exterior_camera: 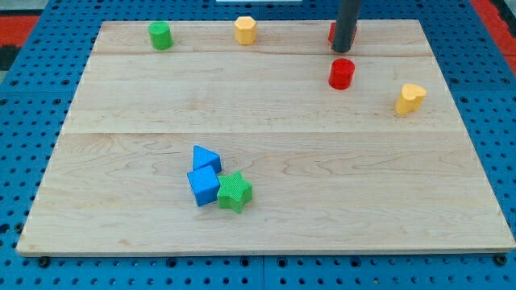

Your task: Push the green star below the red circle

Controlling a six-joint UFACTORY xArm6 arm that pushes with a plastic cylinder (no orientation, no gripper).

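Claw: none fitted — the arm ends in a straight dark rod, so no wide, narrow or holding state can be told.
My tip [344,50]: at the view's top right of the tabletop, touching no block that can be made out.
Tabletop [266,217]: pale wooden board of joined planks, resting on a blue perforated surface [24,153].
Red circle [342,73]: a short red cylinder just below my tip, slightly toward the view's left of it, apart from the rod.
Second red block [331,32]: mostly hidden behind the rod, showing only at its left and right edges; shape cannot be told.
Green star [235,192]: well apart from my tip, far toward the view's bottom and left; it touches the blue cube on its left side.
Blue cube [203,185]: just left of the green star, well below and left of my tip.
Blue triangle [205,158]: directly above the blue cube and touching it — the three form one cluster.
Yellow hexagon [245,30]: left of my tip, near the board's top edge.
Green cylinder [160,35]: farther left of my tip, along the same top edge.
Yellow heart-like block [409,98]: below and right of my tip, right of the red circle.
Writing: no brand, label or lettering is legible anywhere.
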